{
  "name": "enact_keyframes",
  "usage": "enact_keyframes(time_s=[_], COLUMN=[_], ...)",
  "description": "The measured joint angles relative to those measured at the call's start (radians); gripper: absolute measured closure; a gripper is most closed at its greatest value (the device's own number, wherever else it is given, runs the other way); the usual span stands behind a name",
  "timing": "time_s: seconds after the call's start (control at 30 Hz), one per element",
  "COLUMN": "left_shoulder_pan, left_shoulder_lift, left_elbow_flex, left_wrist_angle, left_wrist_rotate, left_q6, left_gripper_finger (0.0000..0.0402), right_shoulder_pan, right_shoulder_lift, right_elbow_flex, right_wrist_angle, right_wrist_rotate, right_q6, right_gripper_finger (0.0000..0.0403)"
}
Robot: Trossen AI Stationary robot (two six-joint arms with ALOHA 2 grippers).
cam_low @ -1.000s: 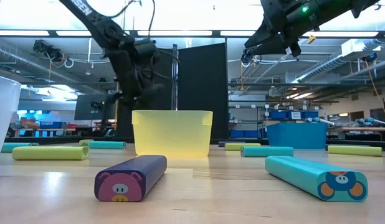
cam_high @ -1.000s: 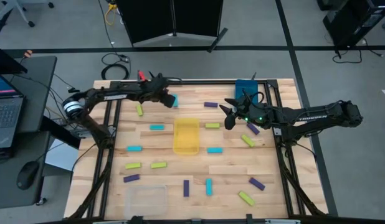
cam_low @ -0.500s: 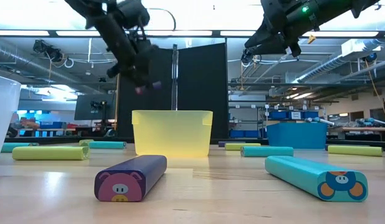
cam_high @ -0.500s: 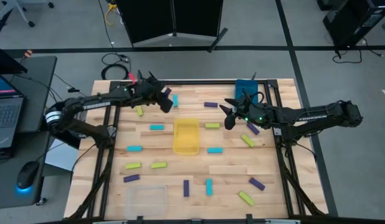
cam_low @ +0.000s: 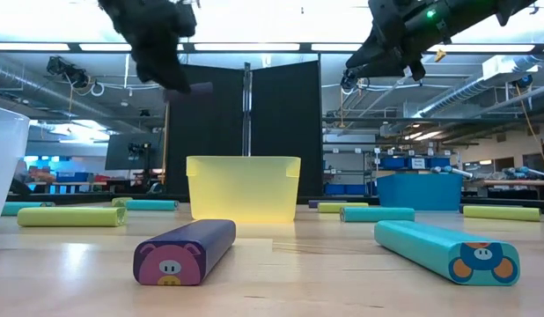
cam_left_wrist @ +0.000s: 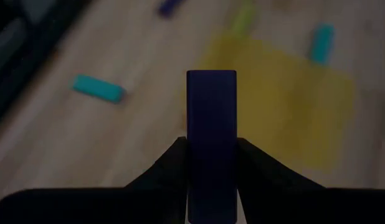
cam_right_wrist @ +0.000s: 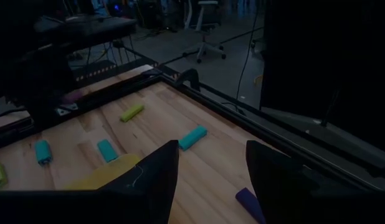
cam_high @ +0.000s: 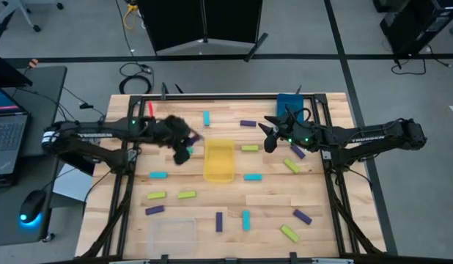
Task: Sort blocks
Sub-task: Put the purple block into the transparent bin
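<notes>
Carrying a dark purple flat rectangular block [cam_left_wrist: 210, 143] clamped between its fingers, the left pincer [cam_high: 184, 145] hangs above the wooden slatted worktop [cam_high: 270, 202], just beside the translucent yellow plastic bin [cam_high: 219, 160]. To do this step well, I judge it should bring the block squarely over the chosen bin's opening and lower it before letting go, so the bar cannot bounce off a rim; which bin takes purple is not shown. The right pincer [cam_high: 269, 135] waits raised over the worktop's right side, fingers spread and holding nothing. The yellow bin looks empty, as does the clear plastic bin [cam_high: 171, 235] at the near edge; the blue bin [cam_high: 289, 101] cannot be judged. Cyan, yellow-green and purple blocks lie scattered across the worktop.
</notes>
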Motion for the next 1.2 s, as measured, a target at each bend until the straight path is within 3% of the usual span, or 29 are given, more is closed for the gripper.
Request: enact_keyframes(time_s=[0.17, 0.5, 0.83, 1.2], left_shoulder_pan=[-0.155, -0.384, -0.53, -0.671], left_shoulder_lift=[-0.004, -0.004, 0.009, 0.135], left_elbow_flex=[0.0, 0.0, 0.0, 0.0], left_wrist_angle=[-0.071, -0.092, -0.064, -0.039], left_wrist_rotate=[0.064, 0.072, 0.068, 0.095], left_q6=[0.005, -0.128, -0.268, -0.39], left_gripper_finger=[0.0296, 0.0296, 0.0296, 0.0296], right_shoulder_pan=[0.0, 0.002, 0.038, 0.04], right_shoulder_lift=[0.0, 0.0, 0.0, 0.0], right_elbow_flex=[0.0, 0.0, 0.0, 0.0], right_wrist_angle=[-0.008, -0.012, -0.012, -0.012], right_wrist_rotate=[-0.001, -0.011, -0.011, -0.011], right_q6=[0.005, 0.065, 0.057, 0.057], right_gripper_finger=[0.0204, 0.021, 0.0211, 0.0215])
